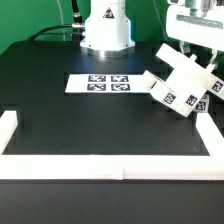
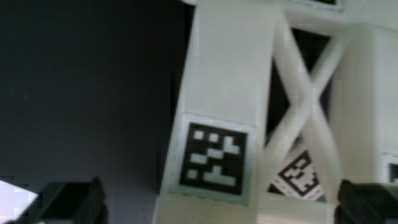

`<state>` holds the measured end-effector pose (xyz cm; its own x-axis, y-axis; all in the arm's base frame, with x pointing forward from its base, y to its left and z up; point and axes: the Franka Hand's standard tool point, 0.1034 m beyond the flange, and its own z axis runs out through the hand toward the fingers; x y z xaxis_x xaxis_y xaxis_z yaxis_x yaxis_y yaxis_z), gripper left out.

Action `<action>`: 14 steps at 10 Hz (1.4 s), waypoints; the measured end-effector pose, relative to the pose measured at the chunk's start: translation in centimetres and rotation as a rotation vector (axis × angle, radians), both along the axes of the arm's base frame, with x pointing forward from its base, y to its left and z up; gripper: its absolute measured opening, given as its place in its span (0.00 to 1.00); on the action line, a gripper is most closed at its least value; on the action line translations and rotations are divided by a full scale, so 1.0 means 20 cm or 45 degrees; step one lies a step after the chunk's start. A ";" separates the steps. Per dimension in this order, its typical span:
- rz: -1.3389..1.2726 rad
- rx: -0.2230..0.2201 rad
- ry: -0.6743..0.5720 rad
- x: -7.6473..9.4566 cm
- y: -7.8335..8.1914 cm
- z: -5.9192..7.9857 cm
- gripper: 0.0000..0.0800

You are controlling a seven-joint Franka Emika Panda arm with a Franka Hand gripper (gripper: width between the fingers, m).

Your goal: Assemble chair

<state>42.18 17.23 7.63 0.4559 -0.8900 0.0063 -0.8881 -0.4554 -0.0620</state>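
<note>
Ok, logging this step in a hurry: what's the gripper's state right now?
Gripper: open, fingers spread wide, not clamped on the chair.

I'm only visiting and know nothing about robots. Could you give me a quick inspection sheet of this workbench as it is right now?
Surface: black table, edged by white border rails.
Job's things: white chair pieces with marker tags, clustered on the exterior view's right; one shows a cross brace.
Clutter: nothing seen; only the marker board lies near the arm's base.
Grippers: gripper over the chair pieces, fingers spread, open.
Cables: black cables beside the base.
Surroundings: plain green beyond the table.
</note>
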 end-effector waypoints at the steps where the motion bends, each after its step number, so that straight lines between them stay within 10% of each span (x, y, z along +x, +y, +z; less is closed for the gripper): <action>1: 0.018 -0.007 0.003 0.00 -0.02 -0.01 0.81; 10: 0.183 -0.055 -0.028 0.16 -0.33 -0.01 0.81; 14: 0.188 -0.052 -0.035 0.16 -0.29 0.00 0.81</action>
<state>45.42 11.34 7.62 0.5810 -0.8120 0.0554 -0.8095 -0.5836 -0.0642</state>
